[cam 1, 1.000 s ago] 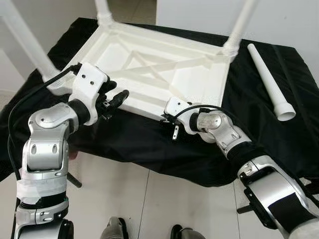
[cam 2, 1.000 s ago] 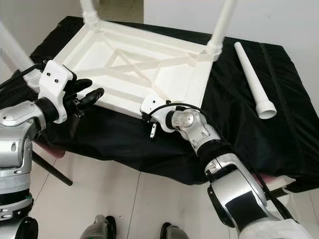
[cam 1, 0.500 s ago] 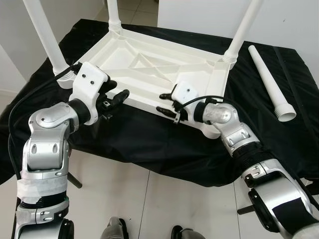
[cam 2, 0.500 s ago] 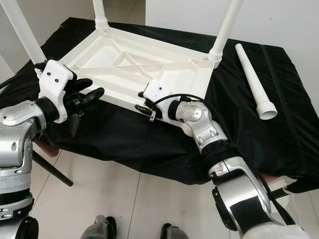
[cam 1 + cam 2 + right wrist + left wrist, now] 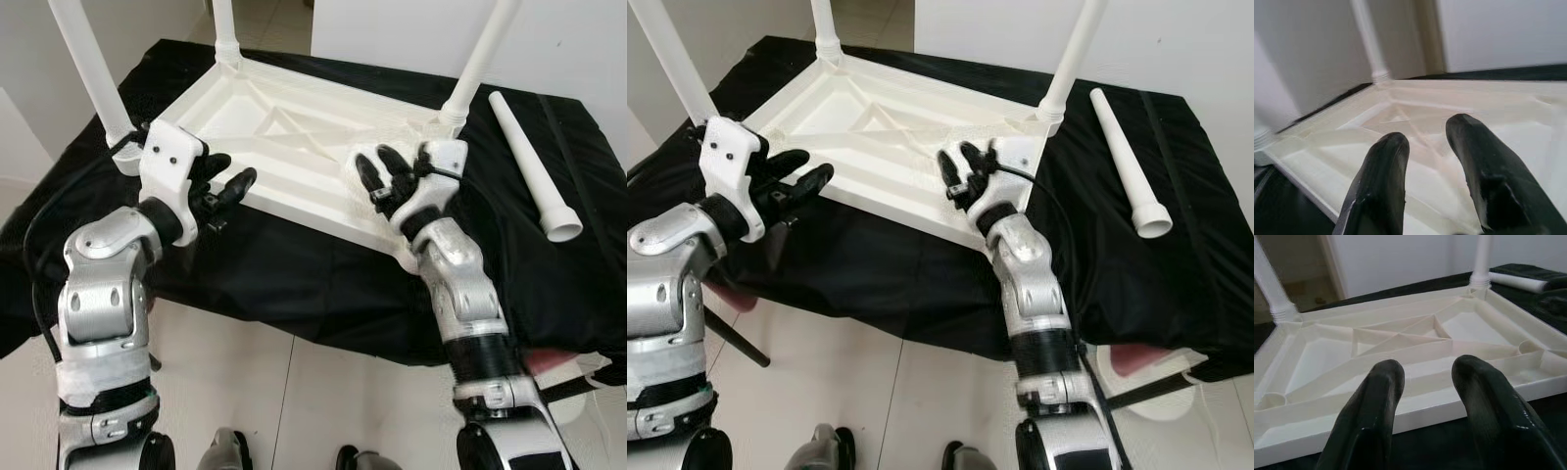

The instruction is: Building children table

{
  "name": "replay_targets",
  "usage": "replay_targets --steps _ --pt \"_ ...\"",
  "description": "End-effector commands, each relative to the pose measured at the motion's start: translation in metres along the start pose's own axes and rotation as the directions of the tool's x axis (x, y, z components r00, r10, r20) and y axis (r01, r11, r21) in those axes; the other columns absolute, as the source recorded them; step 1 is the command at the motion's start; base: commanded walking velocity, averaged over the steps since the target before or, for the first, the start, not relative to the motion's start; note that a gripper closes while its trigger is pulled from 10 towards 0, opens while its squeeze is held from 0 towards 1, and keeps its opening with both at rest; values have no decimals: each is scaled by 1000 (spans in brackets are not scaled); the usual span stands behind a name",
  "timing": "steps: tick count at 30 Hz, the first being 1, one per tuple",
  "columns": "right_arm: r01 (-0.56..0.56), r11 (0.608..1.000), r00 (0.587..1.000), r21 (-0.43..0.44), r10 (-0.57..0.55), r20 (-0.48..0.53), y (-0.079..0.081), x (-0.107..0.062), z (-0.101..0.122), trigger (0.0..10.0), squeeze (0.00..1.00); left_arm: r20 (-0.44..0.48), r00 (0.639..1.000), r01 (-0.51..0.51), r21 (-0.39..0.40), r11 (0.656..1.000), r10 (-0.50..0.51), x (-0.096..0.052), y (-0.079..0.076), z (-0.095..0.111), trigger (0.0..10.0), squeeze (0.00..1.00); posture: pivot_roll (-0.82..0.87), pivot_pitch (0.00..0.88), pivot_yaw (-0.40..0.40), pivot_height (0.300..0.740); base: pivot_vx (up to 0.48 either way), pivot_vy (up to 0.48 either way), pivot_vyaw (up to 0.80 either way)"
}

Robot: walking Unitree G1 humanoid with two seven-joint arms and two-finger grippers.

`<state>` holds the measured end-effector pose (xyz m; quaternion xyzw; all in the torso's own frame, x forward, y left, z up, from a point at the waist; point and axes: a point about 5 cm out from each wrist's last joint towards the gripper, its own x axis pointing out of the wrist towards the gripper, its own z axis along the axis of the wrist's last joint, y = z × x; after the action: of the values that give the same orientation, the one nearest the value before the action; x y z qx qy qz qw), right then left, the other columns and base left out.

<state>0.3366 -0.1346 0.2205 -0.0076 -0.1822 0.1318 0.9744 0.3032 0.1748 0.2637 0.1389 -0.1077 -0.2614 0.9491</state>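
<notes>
White plastic children's table (image 5: pixel 313 147), upturned on a black cloth (image 5: pixel 294 274) in the upper centre of the left eye view, ribbed underside up, three legs (image 5: pixel 477 61) fitted and rising out of the top of the frame. Loose fourth leg (image 5: pixel 534 166) lying on the cloth at upper right, well apart from the table. Left gripper (image 5: pixel 223 186) at the table's near-left edge, fingers parted, holding nothing; right gripper (image 5: pixel 382 176) over the table's right side, fingers spread, empty.

Plain indoor room, likely a home: pale tiled floor (image 5: pixel 255 382), bare white walls (image 5: pixel 1176 39), doorway at rear, black cloth (image 5: pixel 274 274) draped over the table.
</notes>
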Motion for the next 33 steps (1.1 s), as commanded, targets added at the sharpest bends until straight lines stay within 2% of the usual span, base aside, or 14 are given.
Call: replay_targets --steps 1,5,13,14,16,17,18,23,25,28,29,30,31,33 --pt "39 999 999 -8 -39 34 -5 -4 8 10000 0 -11 865 -502 24 865 502 -12 28 -7 10000 0 -16 108 10 740 0 0 0" --pt "87 996 996 -16 -87 3 -9 -12 4 10000 0 -42 826 -558 73 827 561 -24 30 -22 10000 0 -22 90 10 740 0 0 0" --pt "104 993 995 -54 -104 10 -10 -17 4 10000 0 -76 821 -560 91 824 566 -32 24 -35 10000 0 -25 78 10 740 0 0 0" --pt "85 985 996 -148 -81 34 -9 -19 7 10000 0 -85 811 -574 84 815 579 -36 22 -40 10000 0 -35 62 3 740 0 0 0" --pt "84 975 996 -204 -76 44 -9 -20 8 10000 0 -77 800 -587 103 803 595 -38 21 -44 10000 0 -44 50 -6 740 0 0 0" --pt "84 975 996 -204 -76 44 -9 -20 8 10000 0 -77 800 -587 103 803 595 -38 21 -44 10000 0 -44 50 -6 740 0 0 0" --pt "95 960 995 -262 -85 48 -12 -18 9 10000 0 -55 781 -612 132 780 622 -36 24 -45 10000 0 -46 39 -11 740 0 0 0" --pt "100 958 995 -270 -90 48 -13 -17 10 10000 0 -42 775 -620 139 772 630 -33 26 -44 10000 0 -48 36 -15 740 0 0 0" --pt "83 964 997 -255 -82 14 -15 -17 6 10000 0 -14 776 -624 124 771 630 -22 31 -39 10000 0 -49 23 -18 740 0 0 0" --pt "77 966 997 -245 -79 0 -15 -17 4 10000 0 -7 782 -619 112 778 623 -19 31 -37 10000 0 -48 22 -18 740 0 0 0" --pt "126 956 990 -265 -137 -25 -29 -16 1 10000 0 -1 791 -608 107 786 612 -16 30 -36 10000 0 -54 26 -12 740 0 0 0" --pt "126 956 990 -265 -137 -25 -29 -16 1 10000 0 -1 791 -608 107 786 612 -16 30 -36 10000 0 -54 26 -12 740 0 0 0" --pt "189 950 977 -249 -208 -52 -46 -14 1 10000 0 -1 800 -597 97 796 600 -15 29 -35 10000 0 -54 33 -5 740 0 0 0" --pt "189 950 977 -249 -208 -52 -46 -14 1 10000 0 -1 800 -597 97 796 600 -15 29 -35 10000 0 -54 33 -5 740 0 0 0"
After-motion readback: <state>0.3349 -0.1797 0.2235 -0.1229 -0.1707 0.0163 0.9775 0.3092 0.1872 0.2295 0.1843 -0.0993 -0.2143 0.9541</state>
